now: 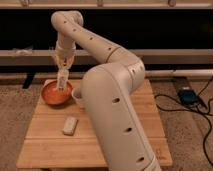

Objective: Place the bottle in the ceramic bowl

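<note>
Our white arm hides most of the translucent cup; our pincer grips the slim whitish bottle upright over the orange-terracotta ceramic bowl on the wooden tabletop.

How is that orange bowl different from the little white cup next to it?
The ceramic bowl is orange, wide and shallow; the cup is whitish, narrower and taller. The tool holds the bottle over the bowl, not the cup. The arm partly hides the cup. Both stand on the wooden table.
</note>
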You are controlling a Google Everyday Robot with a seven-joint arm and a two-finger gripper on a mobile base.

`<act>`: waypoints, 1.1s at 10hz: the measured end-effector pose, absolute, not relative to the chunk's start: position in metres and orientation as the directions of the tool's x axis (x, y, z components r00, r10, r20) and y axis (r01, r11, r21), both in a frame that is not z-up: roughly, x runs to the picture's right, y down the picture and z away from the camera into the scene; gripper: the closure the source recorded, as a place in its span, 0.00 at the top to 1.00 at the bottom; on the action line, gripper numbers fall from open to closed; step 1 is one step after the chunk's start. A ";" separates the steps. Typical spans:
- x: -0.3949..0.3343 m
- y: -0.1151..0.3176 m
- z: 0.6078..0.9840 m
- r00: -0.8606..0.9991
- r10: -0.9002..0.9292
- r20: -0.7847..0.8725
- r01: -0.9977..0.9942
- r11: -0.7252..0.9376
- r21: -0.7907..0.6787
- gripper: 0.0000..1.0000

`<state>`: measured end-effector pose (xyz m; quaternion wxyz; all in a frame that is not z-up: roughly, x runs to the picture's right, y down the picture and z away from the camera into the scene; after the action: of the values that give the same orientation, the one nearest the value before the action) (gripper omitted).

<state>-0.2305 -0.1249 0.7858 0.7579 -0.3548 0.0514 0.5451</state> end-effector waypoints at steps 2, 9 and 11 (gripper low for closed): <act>-0.242 -0.123 0.790 0.437 0.770 -0.466 -0.835 0.154 -0.528 0.02; -0.257 -0.114 0.808 0.542 0.707 -0.455 -0.734 0.134 -0.666 0.70; -0.258 -0.114 0.807 0.544 0.705 -0.455 -0.733 0.135 -0.667 0.80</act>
<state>-0.2581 -0.1137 0.8074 0.7532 -0.4523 0.0153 0.4774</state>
